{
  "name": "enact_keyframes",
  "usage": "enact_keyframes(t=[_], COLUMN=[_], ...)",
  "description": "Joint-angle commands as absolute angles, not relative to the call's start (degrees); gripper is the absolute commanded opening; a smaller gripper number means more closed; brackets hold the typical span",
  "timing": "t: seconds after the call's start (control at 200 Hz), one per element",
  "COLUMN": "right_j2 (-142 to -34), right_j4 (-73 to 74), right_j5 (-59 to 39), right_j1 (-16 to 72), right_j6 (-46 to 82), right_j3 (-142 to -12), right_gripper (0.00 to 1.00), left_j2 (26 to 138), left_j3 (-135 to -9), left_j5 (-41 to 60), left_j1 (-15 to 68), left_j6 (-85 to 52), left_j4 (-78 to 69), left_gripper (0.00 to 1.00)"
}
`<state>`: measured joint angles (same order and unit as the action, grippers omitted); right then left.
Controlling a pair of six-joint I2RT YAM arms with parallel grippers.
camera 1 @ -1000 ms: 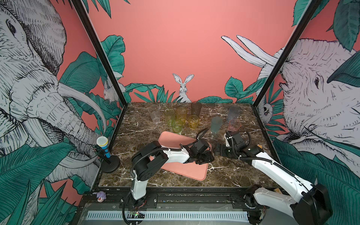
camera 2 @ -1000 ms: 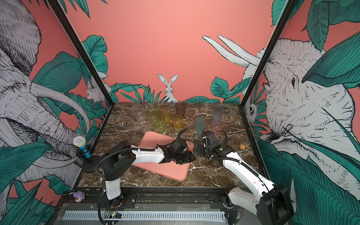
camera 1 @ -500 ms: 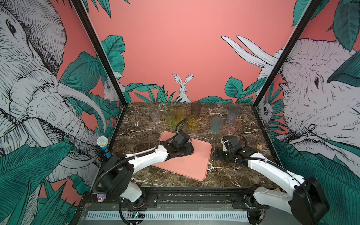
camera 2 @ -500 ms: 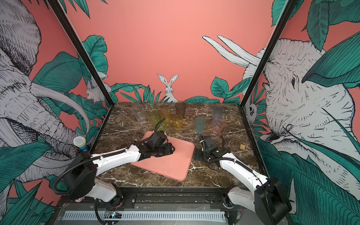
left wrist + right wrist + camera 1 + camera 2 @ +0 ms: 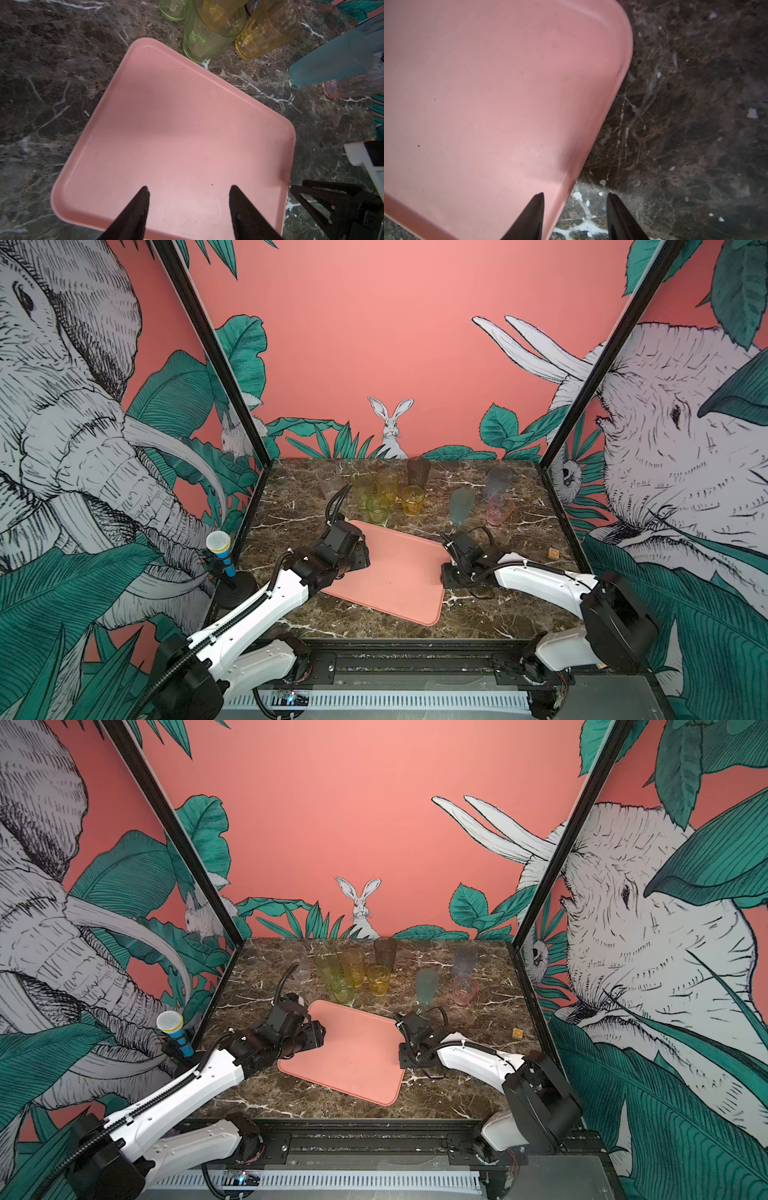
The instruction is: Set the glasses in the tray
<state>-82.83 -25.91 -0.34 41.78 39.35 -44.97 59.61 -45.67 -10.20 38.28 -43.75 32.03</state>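
**Glasses (image 5: pixel 377 506) all on the marble, tray (image 5: pixel 399 576) floor bare**

Tray lay flat and skewed on the table (image 5: pixel 291 506), forward of centre. Its far-left corner sat just beside the short green glass (image 5: pixel 193 47); couldn't tell if they touched. Short amber (image 5: pixel 268 33) stood near the same far rim, apart from it. Teal (image 5: pixel 461 506) and pink (image 5: pixel 500 509) stood further right, with open marble between them and the tray's far-right corner. Clear (image 5: pixel 328 483), tall green (image 5: pixel 362 485), tall amber (image 5: pixel 387 485), smoky (image 5: pixel 418 472) and lavender (image 5: pixel 496 483) lined the back, well apart from the tray.

Left gripper (image 5: pixel 189 187) hung over the tray floor just inside the left rim. Fingers were parted, nothing between them.

Right gripper (image 5: pixel 575 194) was low at the tray's right rim. One fingertip (image 5: pixel 537 201) was over the lip and the other over marble, with the rim line running between them. Fingers were parted, nothing gripped.

Room in both top views:
- Left of the tray: a strip of bare marble out to the table edge, partly under the left arm.
- Front: a narrower strip between the tray's near-right corner and the front edge.
- Right: the right arm took up the marble beside the tray. A small orange block (image 5: pixel 552 552) lay beyond it near the right edge.
- Tray interior: open pink from rim to rim ahead of both grippers.
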Motion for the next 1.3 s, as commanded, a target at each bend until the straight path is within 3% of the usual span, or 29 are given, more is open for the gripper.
enact_keyframes(t=[0.0,0.165,0.565,0.961,1.296], right_j2=[-83.89,-85.15,-88.32,-88.14,-89.21], right_j4=[-26.05,-24.74,-23.64,-27.05,-30.56], right_j5=[2.41,2.2,1.53,5.73,6.98], right_j1=[42.75,43.23,44.02,43.97,41.46], right_j6=[39.39,39.64,39.69,38.3,35.11], right_j3=[-46.12,-45.79,-46.45,-46.55,-48.32], right_gripper=[0.47,0.41,0.4,0.12,0.07], left_j2=[58.33,58.36,58.45,58.41,58.27], left_j3=[-46.87,-47.36,-47.21,-47.24,-47.33], left_j5=[-13.61,-13.71,-13.54,-13.79,-13.8], left_j1=[37.94,37.88,37.88,37.88,37.88], left_j6=[-41.93,-41.54,-41.54,-41.33,-41.24], left_j4=[36.64,36.98,37.1,36.74,37.44], left_gripper=[0.63,0.63,0.63,0.63,0.63])
